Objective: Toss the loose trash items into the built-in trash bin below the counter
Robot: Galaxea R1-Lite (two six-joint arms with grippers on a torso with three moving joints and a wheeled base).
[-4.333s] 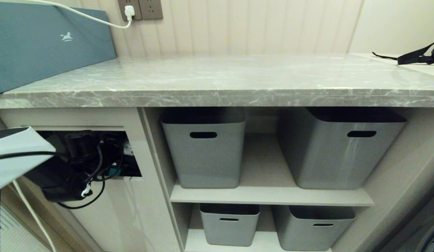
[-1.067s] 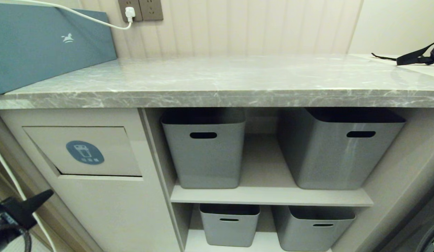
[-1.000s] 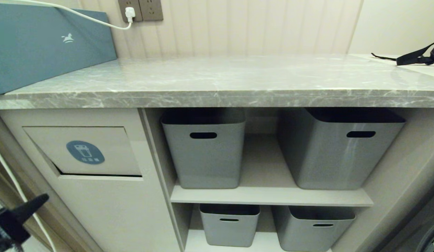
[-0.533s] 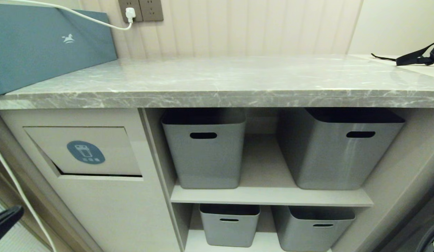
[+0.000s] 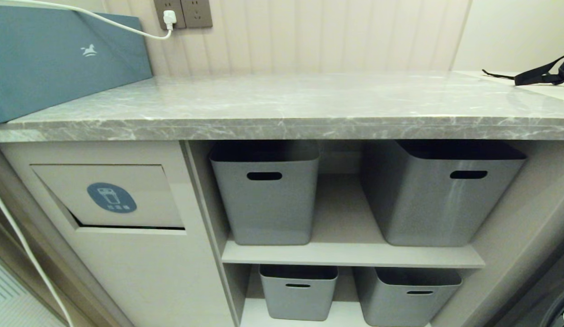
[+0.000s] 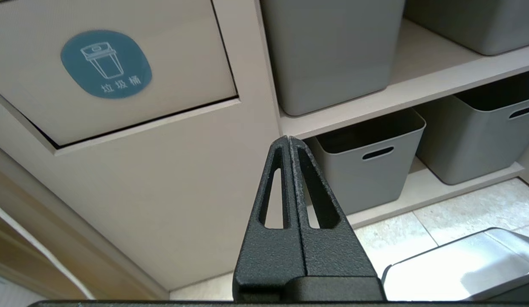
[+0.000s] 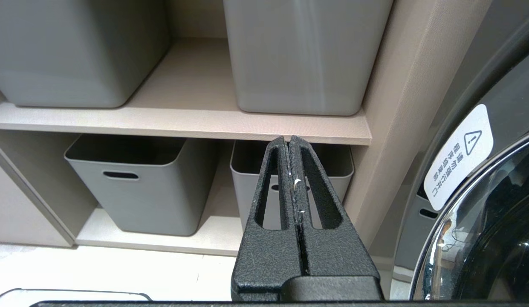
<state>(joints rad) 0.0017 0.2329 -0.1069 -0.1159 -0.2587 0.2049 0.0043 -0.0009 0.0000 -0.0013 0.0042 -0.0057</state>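
counter (image 5: pixel 282 104), grey veined stone, runs across the head view with a thick front edge; no bottle or tan scrap shows on it or anywhere in the 3 views, so where the loose trash sits cannot be told. built-in trash bin (image 5: pixel 141 268) is the beige cabinet under the counter's left end; its flap (image 5: pixel 82 181) hangs nearly flush, a thin dark gap along the lower edge, round blue sticker (image 5: pixel 111 197) with white bin icon in the middle of it. left gripper (image 6: pixel 288 143) outside the head view; its wrist view shows the 2 black fingers (image 6: pixel 275 170) pressed tip to tip, clenched on nothing, pointing at the cabinet face below and to the side of the flap, apart from it. right gripper (image 7: pixel 288 140) also outside the head view, fingers pressed together and holding a thin shiny scrap, aimed at the shelf edge (image 7: pixel 183 125) above the lower grey tubs (image 7: pixel 140 187), beside a machine door with a white warning label (image 7: pixel 458 155). right of the bin, 4 grey tubs with slot handles on 2 shelves, upper pair (image 5: pixel 266 195) larger. blue box with white horse logo (image 5: pixel 59 54) on the counter's left end, white cable (image 5: pixel 104 20) running over it to a wall socket (image 5: pixel 182 11). black strap (image 5: pixel 541 75) on the far right of the counter.
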